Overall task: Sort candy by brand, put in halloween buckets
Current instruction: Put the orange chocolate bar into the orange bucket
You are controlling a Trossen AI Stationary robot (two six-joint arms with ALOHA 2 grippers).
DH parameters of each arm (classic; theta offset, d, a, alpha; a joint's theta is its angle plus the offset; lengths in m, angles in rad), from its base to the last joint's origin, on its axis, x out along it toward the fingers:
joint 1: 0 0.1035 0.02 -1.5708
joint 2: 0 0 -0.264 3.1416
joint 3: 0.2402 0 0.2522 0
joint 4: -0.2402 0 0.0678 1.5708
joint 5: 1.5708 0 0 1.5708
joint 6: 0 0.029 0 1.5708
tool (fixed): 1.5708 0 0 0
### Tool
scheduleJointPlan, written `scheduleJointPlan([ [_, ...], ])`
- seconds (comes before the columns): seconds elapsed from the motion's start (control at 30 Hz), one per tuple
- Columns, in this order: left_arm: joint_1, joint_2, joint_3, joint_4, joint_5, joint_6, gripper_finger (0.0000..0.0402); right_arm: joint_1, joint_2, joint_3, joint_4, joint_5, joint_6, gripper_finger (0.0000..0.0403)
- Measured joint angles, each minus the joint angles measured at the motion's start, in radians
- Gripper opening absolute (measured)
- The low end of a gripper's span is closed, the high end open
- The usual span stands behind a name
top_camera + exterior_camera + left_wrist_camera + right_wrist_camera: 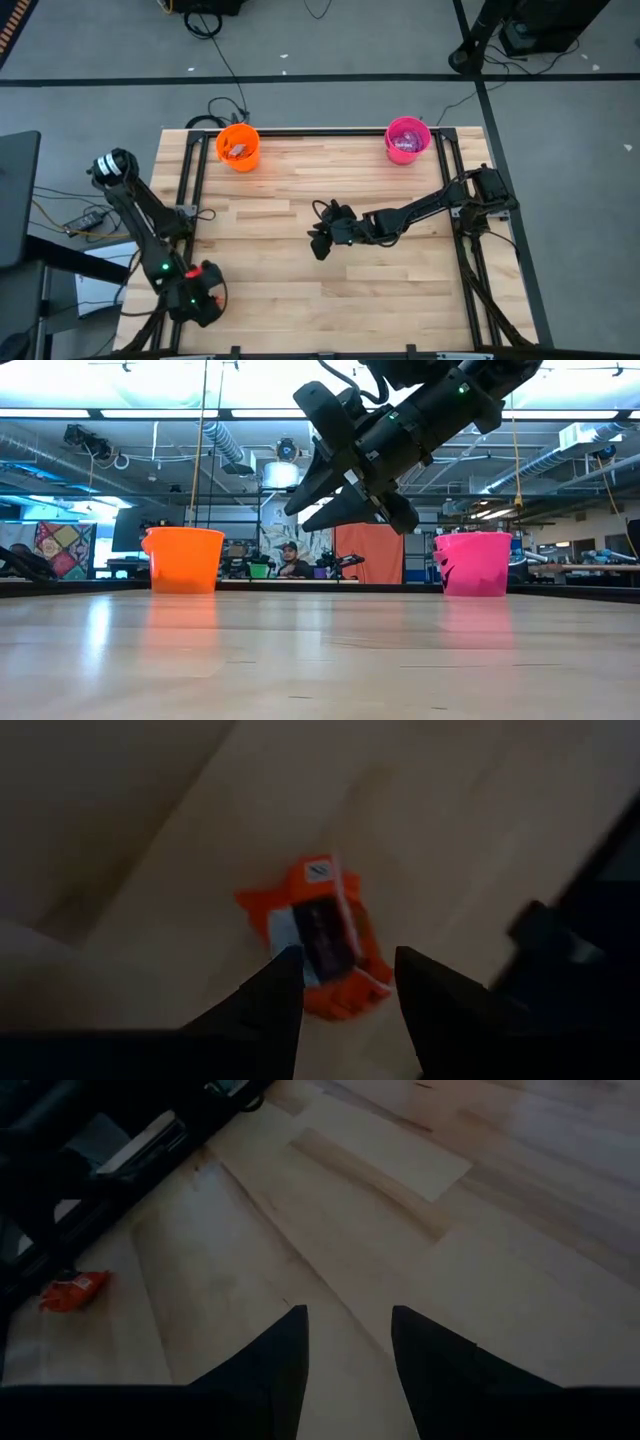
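Observation:
One orange candy [318,935] lies flat on the wood near the table's near-left corner. My left gripper [345,992] is open right over it, a fingertip on either side of its near end. In the high view the left gripper [203,298] partly hides this candy. The right wrist view shows the same candy [75,1290] far off. My right gripper [321,243] hangs open above the table's middle, well clear of the wood [338,495], holding nothing. The orange bucket [238,147] and the pink bucket [407,139] stand at the far edge, each with candies inside.
Dark frame rails [190,180] run along the table's left and right sides by the arm bases. The wood [300,200] between the buckets and the grippers is bare. A person [292,563] sits in the room beyond the far edge.

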Motion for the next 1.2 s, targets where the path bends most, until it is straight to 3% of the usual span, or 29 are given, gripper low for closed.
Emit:
scheduleJointPlan([
  [0.3,-0.001,0.160,0.003,0.046,0.047,-0.002,0.0150,-0.009,0.000,0.000,0.000,0.029,0.002,0.0156],
  [0.57,0.020,0.156,0.002,0.101,0.041,-0.002,0.0017,-0.047,0.000,0.000,0.000,0.026,-0.004,0.0156],
  [0.9,0.085,0.107,-0.002,0.102,-0.008,0.068,0.0019,-0.085,0.000,0.000,0.001,-0.043,0.003,0.0156],
  [1.2,0.233,0.032,-0.002,0.049,-0.040,0.332,0.0020,-0.076,0.000,0.000,0.020,-0.061,0.006,0.0156],
])
